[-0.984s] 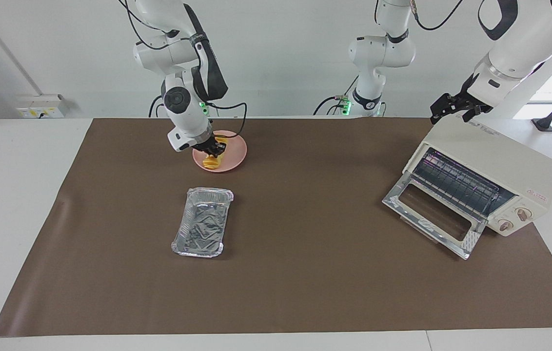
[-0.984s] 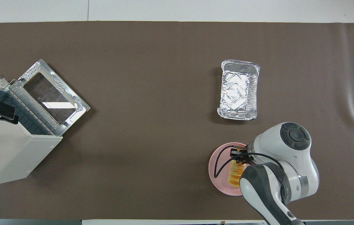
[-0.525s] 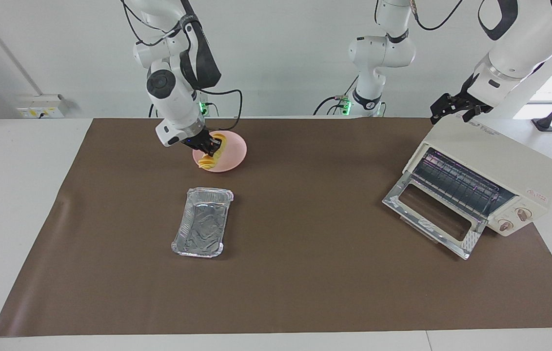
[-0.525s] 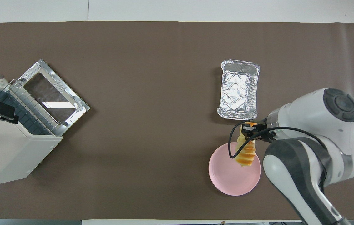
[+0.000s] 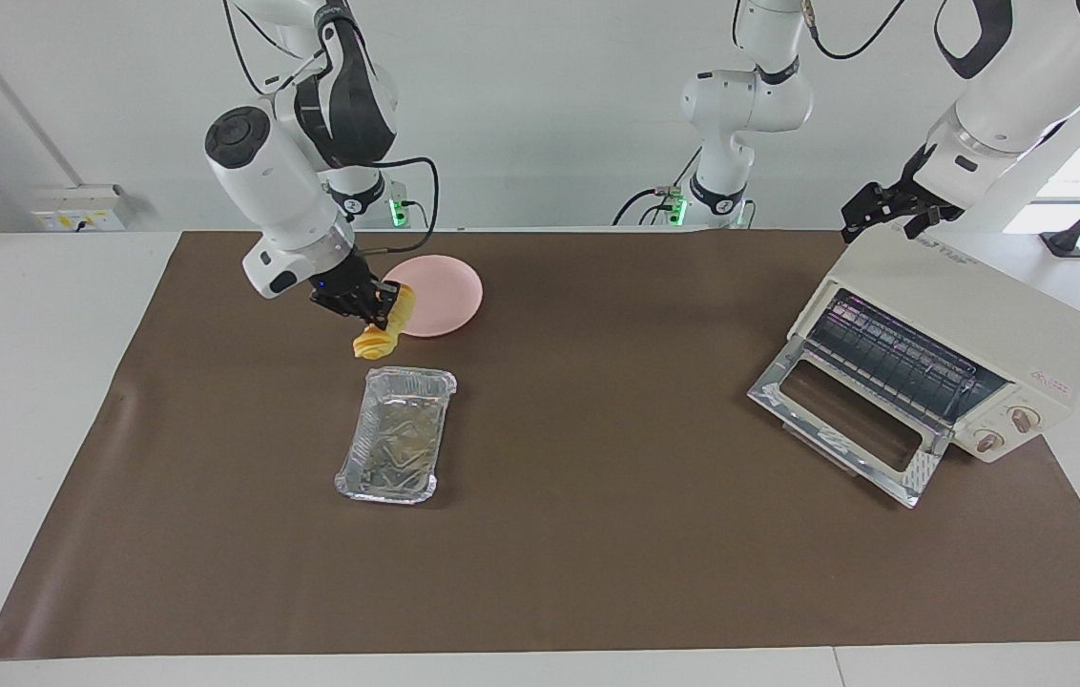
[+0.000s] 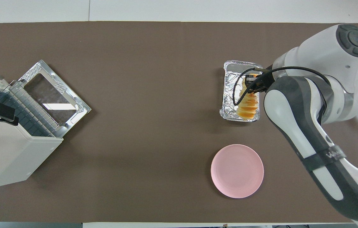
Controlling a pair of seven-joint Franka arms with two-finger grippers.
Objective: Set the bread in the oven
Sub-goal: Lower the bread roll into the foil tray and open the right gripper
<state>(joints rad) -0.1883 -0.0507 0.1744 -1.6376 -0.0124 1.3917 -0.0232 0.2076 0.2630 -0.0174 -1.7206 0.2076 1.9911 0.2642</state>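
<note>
Lifted off the round pink plate (image 5: 437, 295) since a second ago, the ridged golden-yellow bread loaf (image 5: 380, 331) hangs below our right gripper (image 5: 370, 307), clenched by its upper end, over the rectangular silver foil tray (image 5: 397, 434). Our left gripper (image 5: 885, 212) waits released above the cream-white toaster oven (image 5: 969, 315).

A: bread (image 5: 376, 334) status?
B: golden ridged loaf, hanging tilted in the air over the foil tray (image 5: 395, 435) (one end pinched from above).
A: oven (image 5: 946, 342)?
B: cream box, glass door dropped open, rack showing, well apart from the foil tray, at the left arm's end.
</note>
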